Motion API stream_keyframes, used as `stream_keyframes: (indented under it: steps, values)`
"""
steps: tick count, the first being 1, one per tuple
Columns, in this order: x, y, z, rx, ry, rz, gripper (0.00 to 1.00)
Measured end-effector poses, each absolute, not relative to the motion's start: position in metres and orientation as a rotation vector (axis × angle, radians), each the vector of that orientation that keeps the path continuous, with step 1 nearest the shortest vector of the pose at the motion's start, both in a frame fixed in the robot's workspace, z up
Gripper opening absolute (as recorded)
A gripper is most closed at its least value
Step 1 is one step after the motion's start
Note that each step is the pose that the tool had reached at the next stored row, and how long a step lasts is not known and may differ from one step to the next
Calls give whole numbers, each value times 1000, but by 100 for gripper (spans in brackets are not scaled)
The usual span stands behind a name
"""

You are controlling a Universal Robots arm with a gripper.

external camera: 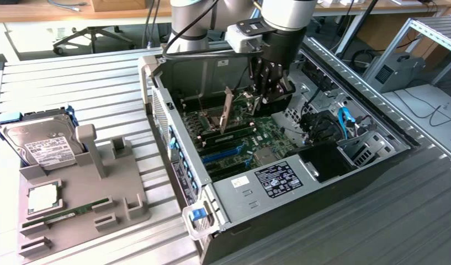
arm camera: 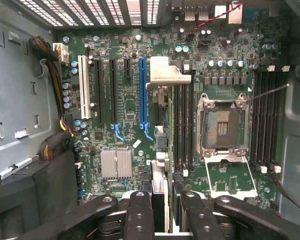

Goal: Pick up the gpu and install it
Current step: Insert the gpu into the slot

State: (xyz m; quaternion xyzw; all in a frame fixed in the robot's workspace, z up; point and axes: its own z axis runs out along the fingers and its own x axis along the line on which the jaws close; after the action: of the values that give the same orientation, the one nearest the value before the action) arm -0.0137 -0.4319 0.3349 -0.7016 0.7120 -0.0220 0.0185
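Inside the open PC case (external camera: 233, 190), your gripper (external camera: 264, 94) has its fingers (arm camera: 140, 210) clamped on the gpu (external camera: 227, 113), holding it edge-down over the motherboard (arm camera: 190, 65), probably so its connector can line up with a slot; the blue PCIe slot (arm camera: 142, 92) sits just beside it.

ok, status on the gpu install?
Fingers clamped on gpu, card upright inside open case. Hanging above motherboard slots, not seated. Nothing blocking below.
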Motion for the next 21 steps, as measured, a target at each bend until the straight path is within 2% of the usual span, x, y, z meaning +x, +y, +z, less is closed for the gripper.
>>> stream_keyframes:
  steps: [21]
  values:
    - [-14, -436, 332, -2179, 2211, -68, 27]
